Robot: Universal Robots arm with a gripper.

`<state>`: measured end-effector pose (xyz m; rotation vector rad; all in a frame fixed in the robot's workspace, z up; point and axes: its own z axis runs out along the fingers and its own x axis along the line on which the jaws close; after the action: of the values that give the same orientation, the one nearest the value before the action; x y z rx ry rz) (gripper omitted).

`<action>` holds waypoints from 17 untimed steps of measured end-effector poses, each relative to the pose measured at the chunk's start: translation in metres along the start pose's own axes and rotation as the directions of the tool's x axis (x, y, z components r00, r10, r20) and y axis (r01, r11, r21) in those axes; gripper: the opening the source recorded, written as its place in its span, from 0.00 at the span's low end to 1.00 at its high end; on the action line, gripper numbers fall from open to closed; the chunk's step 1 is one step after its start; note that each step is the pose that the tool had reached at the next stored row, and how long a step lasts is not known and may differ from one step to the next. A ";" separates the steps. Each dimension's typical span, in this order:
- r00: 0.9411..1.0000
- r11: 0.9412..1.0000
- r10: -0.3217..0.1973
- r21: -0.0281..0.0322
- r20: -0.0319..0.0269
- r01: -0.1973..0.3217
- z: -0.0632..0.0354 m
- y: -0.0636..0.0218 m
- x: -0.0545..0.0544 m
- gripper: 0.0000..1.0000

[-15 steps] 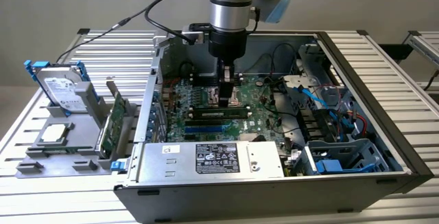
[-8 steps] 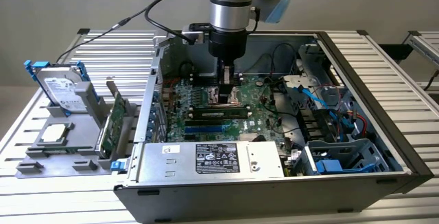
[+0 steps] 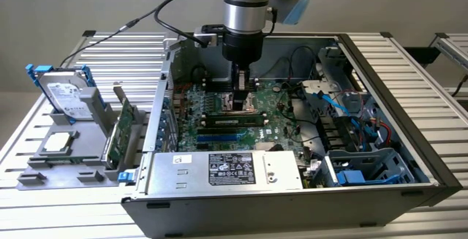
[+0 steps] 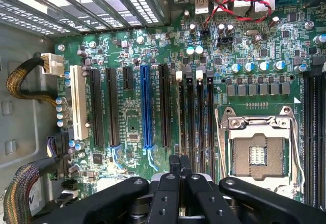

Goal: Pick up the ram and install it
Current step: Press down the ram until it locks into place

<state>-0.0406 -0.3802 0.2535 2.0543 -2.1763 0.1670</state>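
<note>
Slatted metal table (image 3: 109, 47) carries the open computer case (image 3: 409, 140), and I reach down into it from above. Across the case floor lies the green motherboard (image 4: 127, 122), and its bare processor socket (image 4: 260, 155) is my landmark. Red and black wires run well beyond the socket, so the room around my wrist is close but free. Just beside the socket stand four black memory slots (image 4: 201, 122), and past them, farther from the socket, is a blue expansion slot (image 4: 146, 107). The ram (image 3: 234, 121) stands on edge in the memory slot farthest from the socket, chips facing outward in the exterior view. My gripper (image 4: 178, 165) hangs over that same slot line, with its fingers drawn tight together. The stick's top edge is not between the pads. I judge this step wants a pinch at mid-length. The board must be kept upright and square to the slot, with no twist against the neighbouring latches.
</note>
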 end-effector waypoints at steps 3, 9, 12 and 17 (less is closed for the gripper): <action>1.000 1.000 0.000 0.000 0.000 0.000 0.0000 0.0000 0.000 0.11; 1.000 1.000 0.000 0.000 0.000 0.000 0.0000 0.0000 0.000 0.11; 1.000 1.000 0.000 0.000 0.000 0.000 0.0015 -0.0002 0.000 0.11; 1.000 1.000 0.000 0.000 0.001 0.000 0.0104 -0.0004 -0.002 0.11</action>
<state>-0.0404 -0.3802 0.2430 2.0547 -2.1767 0.1665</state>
